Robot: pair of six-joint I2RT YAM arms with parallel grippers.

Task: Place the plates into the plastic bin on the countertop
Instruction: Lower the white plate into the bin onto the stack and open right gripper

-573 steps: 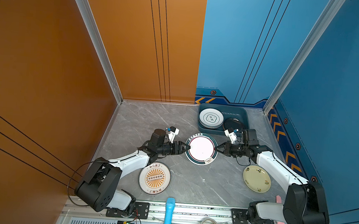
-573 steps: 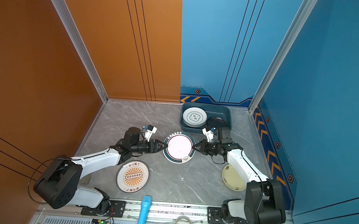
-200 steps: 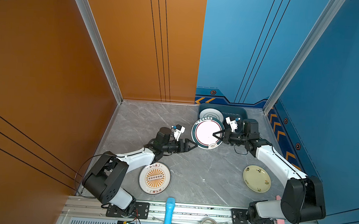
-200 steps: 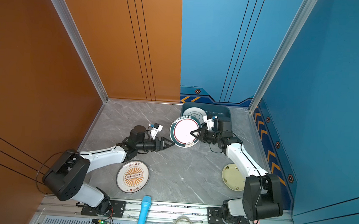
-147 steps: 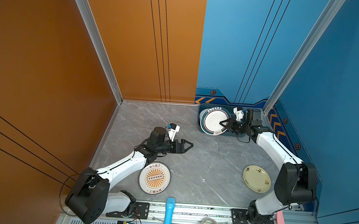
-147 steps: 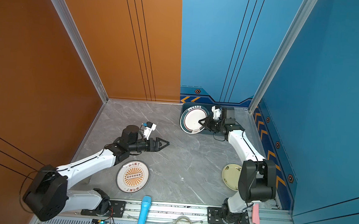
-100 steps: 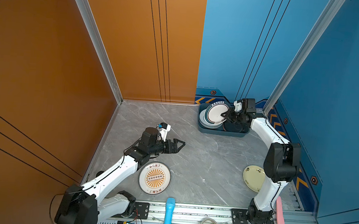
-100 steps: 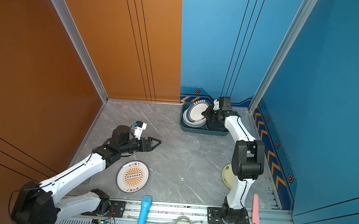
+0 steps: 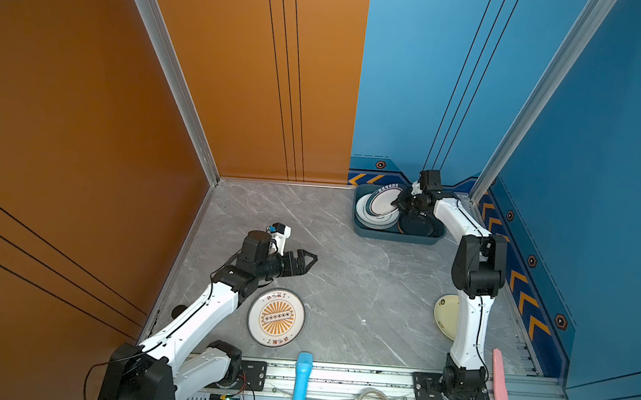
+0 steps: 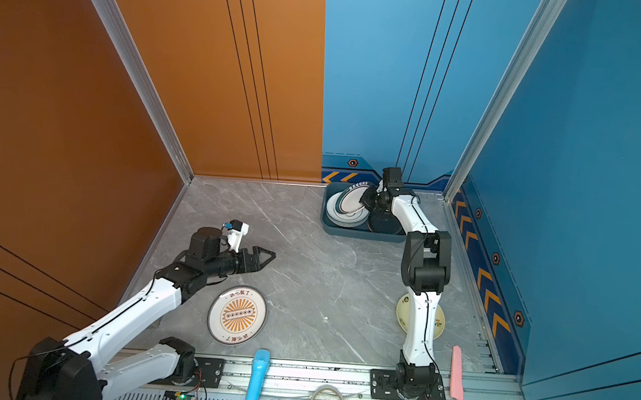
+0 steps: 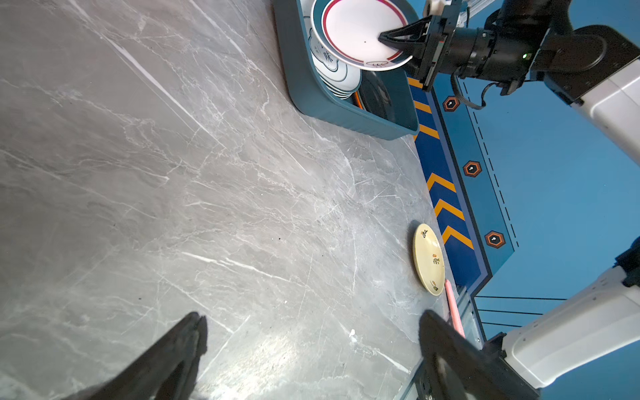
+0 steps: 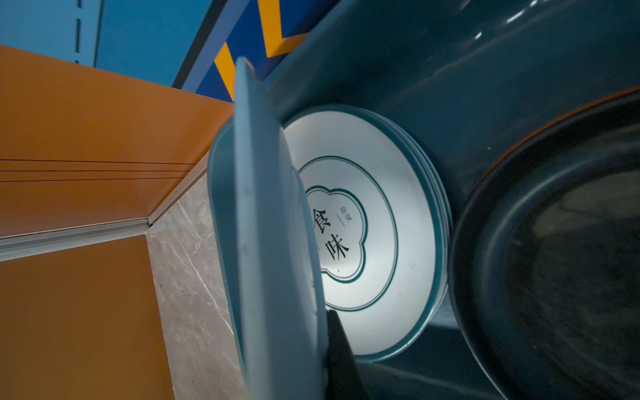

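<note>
Right hand [image 9: 393, 204] gripping rimmed plate [image 9: 382, 200], tilted over bin [image 9: 397, 237]; next needing flat lowering, then release. Left hand [image 9: 310, 261] gaping empty near sunburst plate [image 9: 276, 317].

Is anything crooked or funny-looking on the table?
Only one thing: the teal-rimmed plate, pinched at its edge by the right gripper, tilts steeply over the plate stack in the plastic bin instead of lying flat. Nothing looks spilled or broken.

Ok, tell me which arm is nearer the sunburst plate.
Left. The left arm passes beside the sunburst plate, its open jaws just beyond it. The right arm is at the far bin, jaws shut on a rimmed plate.
</note>
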